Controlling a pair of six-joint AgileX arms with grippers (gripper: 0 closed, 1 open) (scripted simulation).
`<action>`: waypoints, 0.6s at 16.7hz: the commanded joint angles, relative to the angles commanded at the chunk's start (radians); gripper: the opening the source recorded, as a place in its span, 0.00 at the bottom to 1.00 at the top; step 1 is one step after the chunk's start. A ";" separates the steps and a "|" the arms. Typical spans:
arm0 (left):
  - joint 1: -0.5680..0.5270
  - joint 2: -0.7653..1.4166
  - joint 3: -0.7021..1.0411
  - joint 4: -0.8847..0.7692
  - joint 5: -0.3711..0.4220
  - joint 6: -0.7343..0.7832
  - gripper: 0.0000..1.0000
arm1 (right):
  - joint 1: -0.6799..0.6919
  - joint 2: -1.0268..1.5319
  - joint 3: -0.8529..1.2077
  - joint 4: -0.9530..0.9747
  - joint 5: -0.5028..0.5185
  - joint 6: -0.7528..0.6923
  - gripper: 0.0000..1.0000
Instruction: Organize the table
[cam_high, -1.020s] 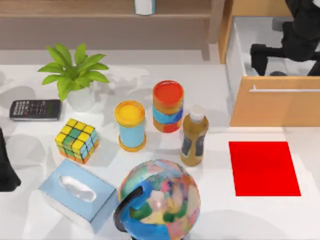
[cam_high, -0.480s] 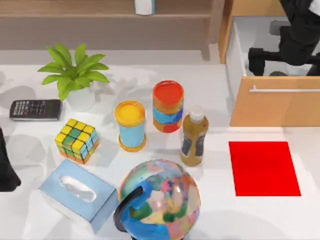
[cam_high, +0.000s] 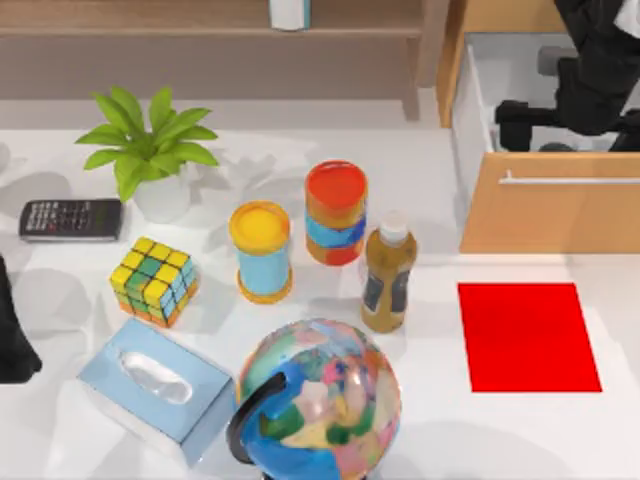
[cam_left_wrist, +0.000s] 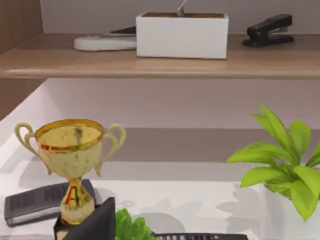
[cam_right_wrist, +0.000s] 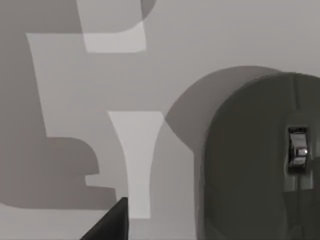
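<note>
Top view: my right claw (cam_high: 515, 120) hangs inside the open drawer (cam_high: 475, 110) of the wooden cabinet (cam_high: 545, 215), at the far right corner of the scene. The bench (cam_high: 500, 440) spreads in front of the cabinet and to its left. I cannot tell from the pictures whether this claw is spread or pressed together. In the right wrist view a dark grey mouse (cam_right_wrist: 260, 160) lies very close under the claw on a pale floor, which I judge to be the inside of the drawer. I cannot tell which way its long axis runs in the drawer. The relation that matters for the coming move is this: the things to sort lie left of and nearer than the drawer. The red mat (cam_high: 528, 335) lies free just in front of the cabinet. The brown bottle (cam_high: 388, 275) stands upright left of the mat, and it is the thing nearest to my right arm. Farther left are the two cans, the globe (cam_high: 320, 400), the cube and the tissue box (cam_high: 155, 385). These are closer to my left arm (cam_high: 12, 340), which is parked at the left edge of the bench. Its claw state I cannot tell either.
</note>
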 joint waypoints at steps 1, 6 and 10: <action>0.000 0.000 0.000 0.000 0.000 0.000 1.00 | 0.000 0.000 0.000 0.000 0.000 0.000 0.70; 0.000 0.000 0.000 0.000 0.000 0.000 1.00 | 0.000 0.000 0.000 0.000 0.000 0.000 0.32; 0.000 0.000 0.000 0.000 0.000 0.000 1.00 | 0.000 0.000 0.000 0.000 0.000 0.000 0.02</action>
